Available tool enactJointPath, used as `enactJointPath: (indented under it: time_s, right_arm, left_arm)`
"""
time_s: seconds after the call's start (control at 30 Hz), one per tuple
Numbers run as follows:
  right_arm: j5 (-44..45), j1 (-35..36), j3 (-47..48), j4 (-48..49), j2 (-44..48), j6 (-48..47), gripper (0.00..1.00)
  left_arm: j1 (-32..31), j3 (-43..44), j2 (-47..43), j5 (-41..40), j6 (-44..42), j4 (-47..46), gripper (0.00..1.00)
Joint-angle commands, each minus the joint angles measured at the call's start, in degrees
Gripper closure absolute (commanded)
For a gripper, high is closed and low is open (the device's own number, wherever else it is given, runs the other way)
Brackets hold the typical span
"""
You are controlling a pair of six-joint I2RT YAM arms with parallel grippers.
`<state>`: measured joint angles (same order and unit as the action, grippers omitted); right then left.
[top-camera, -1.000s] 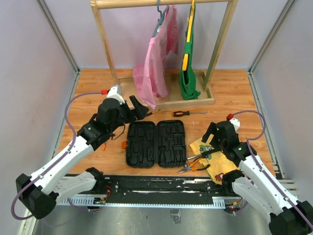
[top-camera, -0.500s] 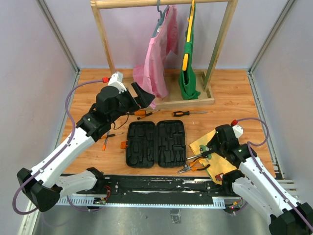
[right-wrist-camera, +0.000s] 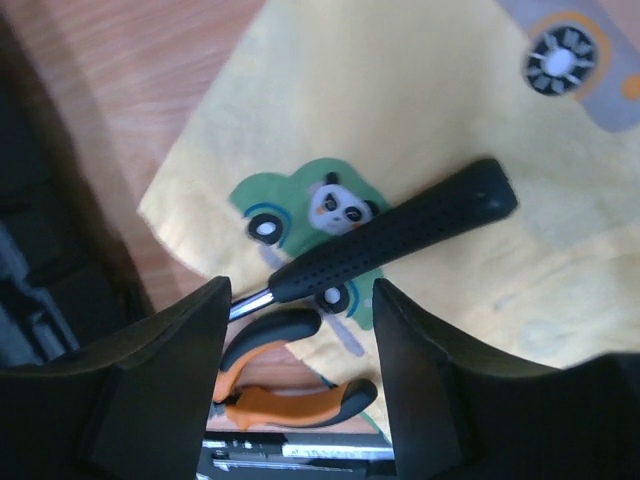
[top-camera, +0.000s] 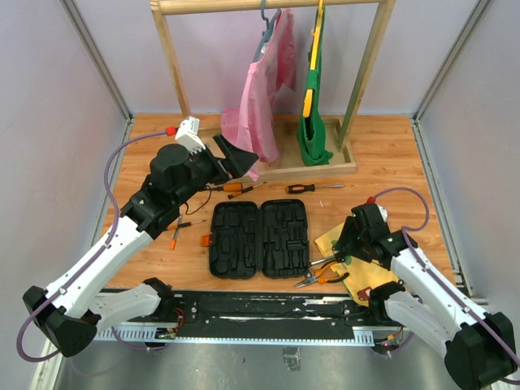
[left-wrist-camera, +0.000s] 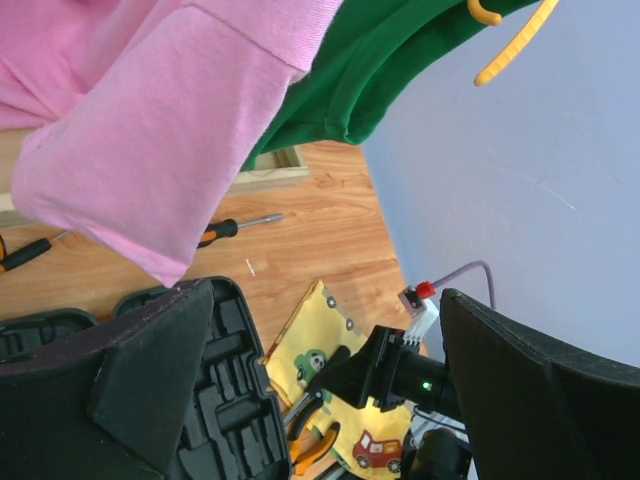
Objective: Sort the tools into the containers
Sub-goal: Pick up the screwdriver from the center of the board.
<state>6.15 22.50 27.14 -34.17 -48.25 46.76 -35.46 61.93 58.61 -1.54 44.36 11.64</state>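
The black tool case [top-camera: 260, 240] lies open and flat near the table's front. Orange-and-black screwdrivers lie behind it [top-camera: 313, 188] and to its left [top-camera: 183, 223]. My right gripper [top-camera: 344, 244] hovers low over the yellow printed cloth [top-camera: 331, 237], jaws partly apart and holding nothing. The hammer's black handle [right-wrist-camera: 390, 245] crosses diagonally just beyond the fingertips of that right gripper [right-wrist-camera: 300, 290]. Orange-handled pliers [right-wrist-camera: 290, 395] lie below it. My left gripper [top-camera: 237, 158] is raised beside the pink garment, wide open and empty. In the left wrist view the gripper [left-wrist-camera: 325, 290] points out across the table.
A wooden rack [top-camera: 276, 169] stands at the back with a pink garment [top-camera: 260, 106] and a green one [top-camera: 313, 122] on hangers. Grey walls close both sides. A metal rail [top-camera: 260, 313] runs along the near edge.
My left arm rose and swung back towards the pink garment, uncovering a screwdriver beneath. The right gripper's jaws narrowed and it settled slightly nearer over the hammer handle.
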Motion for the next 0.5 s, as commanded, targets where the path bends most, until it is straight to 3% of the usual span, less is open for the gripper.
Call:
enactJointPath:
  time_s: [0.0, 0.13, 0.23, 0.47]
  right_arm:
    - [-7.96, -0.44, 3.81, -0.04, 1.57, -14.91, 0.38]
    - [-12.99, 1.76, 2.67, 2.22, 7.04, -19.31, 0.4]
    - [-10.8, 5.72, 3.33, -0.59, 7.01, -19.07, 0.43]
    - [3.33, 27.49, 8.79, -7.96, -1.02, -11.1, 0.44]
  left_arm:
    - [0.11, 0.24, -1.39, 1.66, 0.98, -2.2, 0.01]
    - [0.13, -1.15, -3.03, 1.74, 1.5, -3.3, 0.01]
    - [0.13, -2.0, -3.28, 2.67, 2.28, -4.38, 0.01]
    - [0.13, -0.93, -3.65, 4.19, 1.77, -4.77, 0.01]
